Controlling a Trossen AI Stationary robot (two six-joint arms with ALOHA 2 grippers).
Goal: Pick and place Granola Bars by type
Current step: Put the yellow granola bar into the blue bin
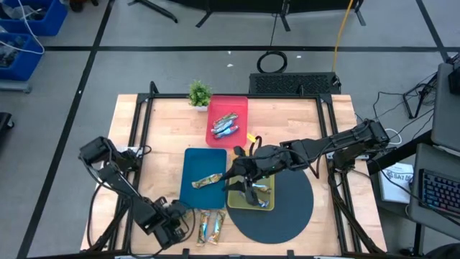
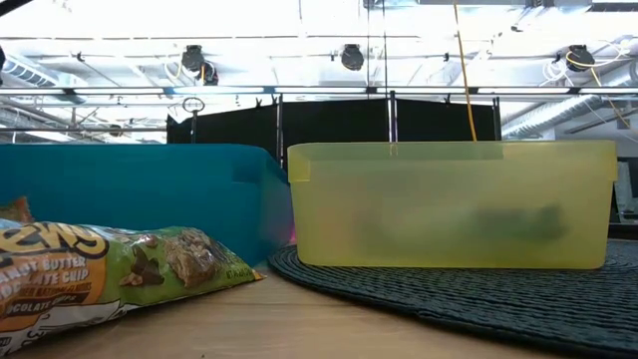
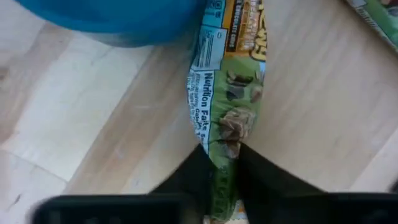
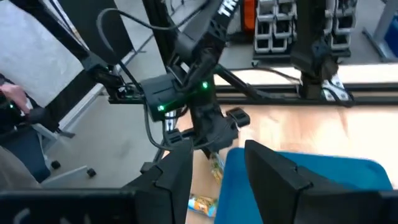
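My left gripper [image 3: 224,154] sits low at the table's near-left [image 1: 175,225], shut on a green-and-orange wrapped granola bar [image 3: 230,81] that lies just in front of the blue tray [image 1: 205,167]. Two more bars lie beside it on the wood. My right gripper [image 4: 217,152] is open and empty, reaching from the right over the yellow tray [image 1: 264,207], which holds tan bars [image 1: 262,188]. One bar [image 1: 208,181] lies in the blue tray. Several blue bars [image 1: 226,126] lie in the red tray [image 1: 237,105]. My left gripper pinches the green-and-orange bar by its near end [image 3: 225,163], between the two fingers [image 3: 198,171]. The fingers come in low from the table's left, along the bar's length. The rest of the bar stretches away from the fingers over the wood toward the blue tray.
The yellow tray stands on a dark round mat [image 1: 287,216] at the near right. A small green potted plant [image 1: 200,93] stands at the far edge beside the red tray. Bare wood lies to the left of the blue tray [image 1: 154,158]. The low view shows a bar [image 2: 110,267] before the blue tray.
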